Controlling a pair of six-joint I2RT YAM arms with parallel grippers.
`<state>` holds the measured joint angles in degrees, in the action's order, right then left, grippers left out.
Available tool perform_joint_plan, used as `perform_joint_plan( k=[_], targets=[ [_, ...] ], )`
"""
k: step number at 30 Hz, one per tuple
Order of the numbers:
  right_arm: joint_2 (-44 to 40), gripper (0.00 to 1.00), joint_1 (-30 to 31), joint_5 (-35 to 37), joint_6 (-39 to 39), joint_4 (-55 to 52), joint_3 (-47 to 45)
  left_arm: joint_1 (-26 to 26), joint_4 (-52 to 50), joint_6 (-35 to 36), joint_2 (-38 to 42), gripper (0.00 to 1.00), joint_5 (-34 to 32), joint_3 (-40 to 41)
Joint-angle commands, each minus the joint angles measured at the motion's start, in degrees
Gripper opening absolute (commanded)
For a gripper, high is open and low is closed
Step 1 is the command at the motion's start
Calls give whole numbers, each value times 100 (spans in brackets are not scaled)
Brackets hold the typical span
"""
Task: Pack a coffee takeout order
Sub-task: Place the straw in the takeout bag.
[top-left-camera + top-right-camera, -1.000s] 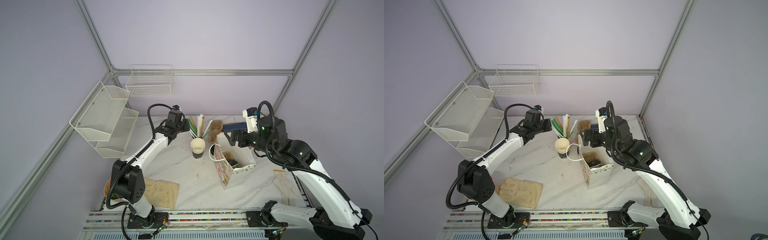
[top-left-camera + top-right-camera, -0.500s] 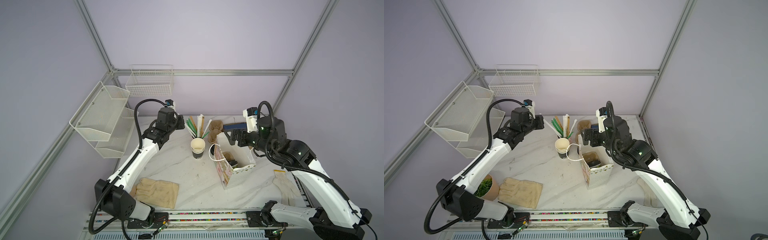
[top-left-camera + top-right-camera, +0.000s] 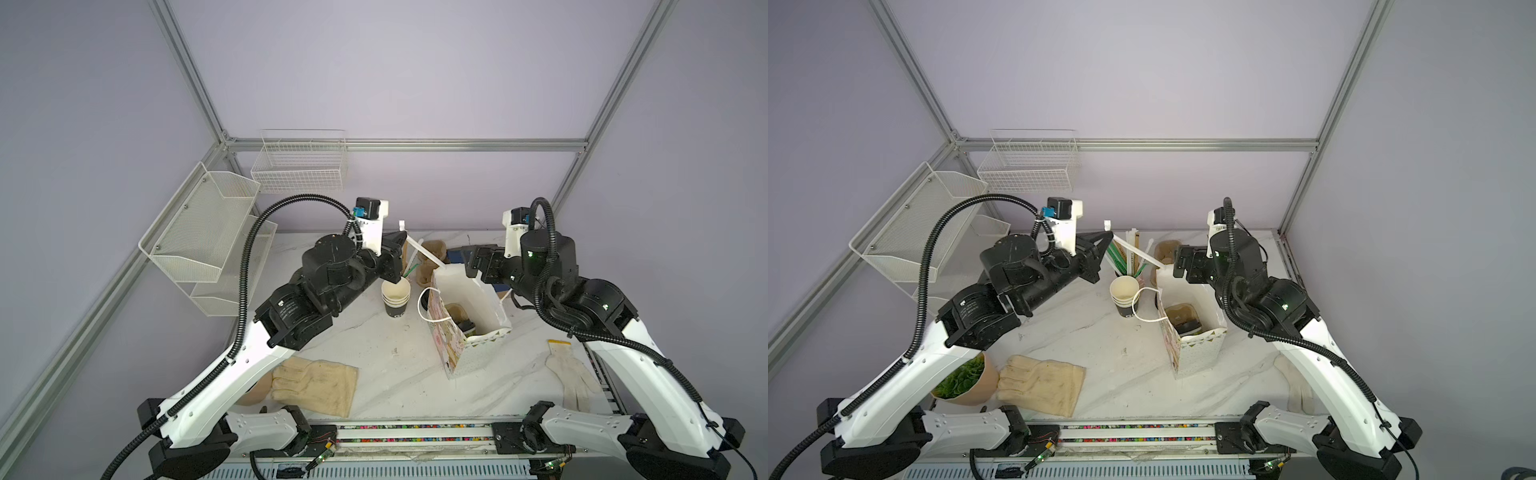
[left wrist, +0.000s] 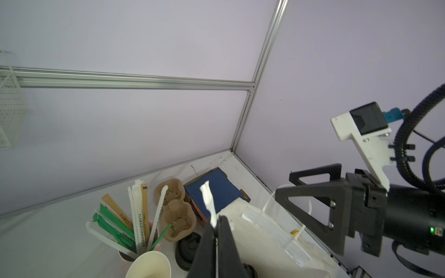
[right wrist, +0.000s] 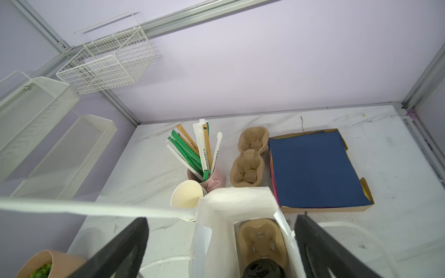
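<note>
Cup (image 5: 262, 269) with a black lid sits in 1 pocket of the brown carrier (image 5: 260, 238) inside the white bag (image 3: 1196, 353), which stands on the table (image 3: 1121, 374) between its middle and right edge. The navy napkin (image 5: 313, 168) lies in a tray (image 5: 361, 207) near the back right corner. The left claw (image 4: 218, 220) is clamped on a white wrapped straw (image 3: 1138, 252) that reaches the bag's rim. The right claw (image 5: 220, 222) gapes wide above the bag's mouth.

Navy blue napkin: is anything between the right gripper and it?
Only the white paper bag's rim, which sits below and beyond the open right gripper's fingers. Beyond it the navy blue napkin lies bare in its cardboard tray. The wrapped straw, held by the left gripper, meets the bag's opposite corner, off that path.
</note>
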<state>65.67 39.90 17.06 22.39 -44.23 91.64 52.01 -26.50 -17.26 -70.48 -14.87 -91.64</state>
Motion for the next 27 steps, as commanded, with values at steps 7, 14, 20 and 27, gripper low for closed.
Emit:
perform_joint_plan(
  k=[7,14,20,27],
  targets=[
    [-603,97,9,743,311,97,44,763,150,216,-800,0,-602,-64],
    [-824,97,9,599,266,162,-125,881,1534,925,-1240,0,-1258,751],
    [-963,97,9,629,237,181,-260,886,1907,921,-1678,0,-1001,925],
    [-924,97,9,694,374,123,-340,830,1738,879,-1902,33,-1001,854]
  ],
)
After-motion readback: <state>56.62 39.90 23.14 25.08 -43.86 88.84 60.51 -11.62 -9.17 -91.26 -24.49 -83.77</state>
